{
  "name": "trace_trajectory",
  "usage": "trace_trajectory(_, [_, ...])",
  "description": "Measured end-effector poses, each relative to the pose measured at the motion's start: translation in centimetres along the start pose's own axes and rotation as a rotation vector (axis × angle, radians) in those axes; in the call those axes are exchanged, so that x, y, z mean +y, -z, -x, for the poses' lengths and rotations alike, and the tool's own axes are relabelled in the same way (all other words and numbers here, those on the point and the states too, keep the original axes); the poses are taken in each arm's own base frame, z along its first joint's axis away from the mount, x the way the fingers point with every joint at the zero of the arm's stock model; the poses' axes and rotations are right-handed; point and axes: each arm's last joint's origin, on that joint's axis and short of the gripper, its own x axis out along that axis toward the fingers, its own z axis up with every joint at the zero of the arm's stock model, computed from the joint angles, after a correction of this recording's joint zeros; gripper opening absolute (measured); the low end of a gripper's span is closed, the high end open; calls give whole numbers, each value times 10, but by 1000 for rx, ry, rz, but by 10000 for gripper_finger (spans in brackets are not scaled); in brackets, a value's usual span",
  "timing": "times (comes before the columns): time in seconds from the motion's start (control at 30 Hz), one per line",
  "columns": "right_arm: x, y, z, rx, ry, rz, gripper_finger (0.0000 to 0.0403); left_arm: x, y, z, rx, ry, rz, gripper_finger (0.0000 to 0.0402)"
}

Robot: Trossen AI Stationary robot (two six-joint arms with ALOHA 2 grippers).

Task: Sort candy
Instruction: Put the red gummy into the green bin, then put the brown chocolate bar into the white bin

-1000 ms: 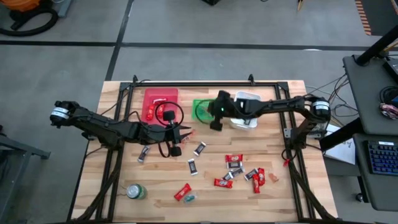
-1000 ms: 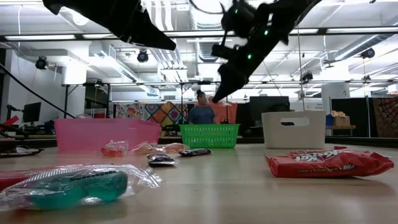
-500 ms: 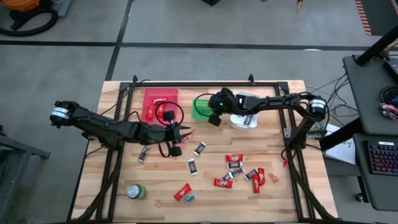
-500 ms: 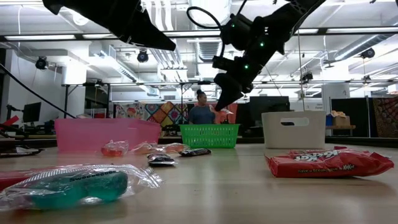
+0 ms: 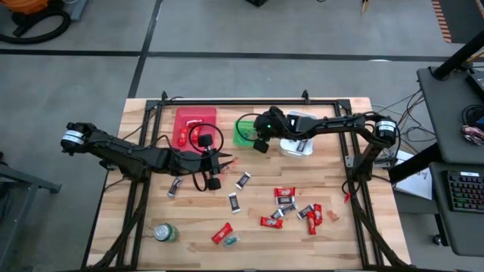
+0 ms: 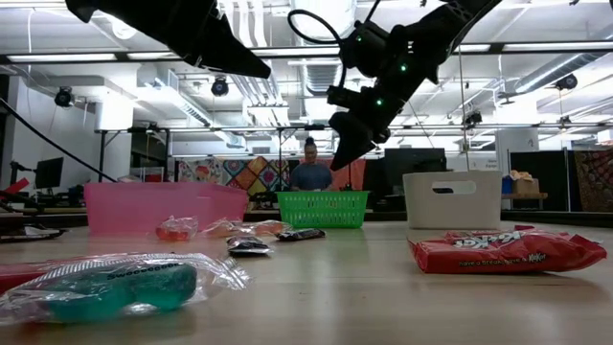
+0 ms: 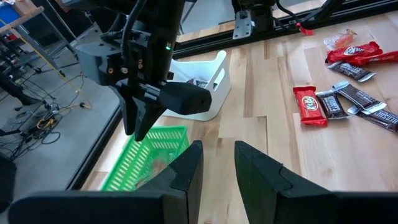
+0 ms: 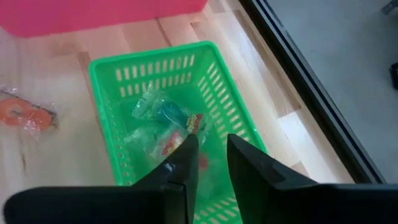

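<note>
- the right gripper (image 5: pixel 261 143) hangs above the green basket (image 8: pixel 155 118), its 2 dark fingers (image 8: pixel 177 163) a narrow gap apart with nothing between them; the arm reaches in from the table's right edge, bent at the wrist and tipped downward.
- the left gripper (image 5: pixel 219 161) sits mid-table, fingers (image 7: pixel 186 171) slightly apart and empty, the arm stretched high above the table from the left edge.
- the basket is a plastic lattice holding crinkly clear-wrapped sweets (image 8: pixel 163 121), beside a smooth pink bin (image 5: pixel 193 125) and a white bin (image 5: pixel 304 119) along the far edge.
- the candy (image 5: pixel 291 205) lies mostly loose on the pale wooden plank table (image 5: pixel 340 234) toward the near right corner: flat red and dark glossy wrappers.
- a round green can (image 5: pixel 165 232) stands near the near left corner.
</note>
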Motion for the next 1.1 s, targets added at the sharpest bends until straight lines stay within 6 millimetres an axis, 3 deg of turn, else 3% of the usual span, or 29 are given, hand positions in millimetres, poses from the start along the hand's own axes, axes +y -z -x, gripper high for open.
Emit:
trace_trajectory(0.17, [-1,-2,4,-10,0,-2,81,0,0,0,0,0,31,76])
trace_trajectory(0.37, [-3,-12,24,-70,-63,-29,82,2,-4,2,78,3,171,76])
trace_trajectory(0.53, [-2,-19,41,-127,-155,-39,82,7,-10,13,305,-30,334,76])
trace_trajectory(0.73, [5,-23,52,-159,-178,-7,82,16,-10,40,607,-143,446,76])
trace_trajectory(0.97, [8,-23,54,-165,-185,23,82,25,-22,62,797,-149,544,76])
trace_trajectory(1.1, [8,-23,54,-165,-185,24,82,21,-12,65,922,-105,662,75])
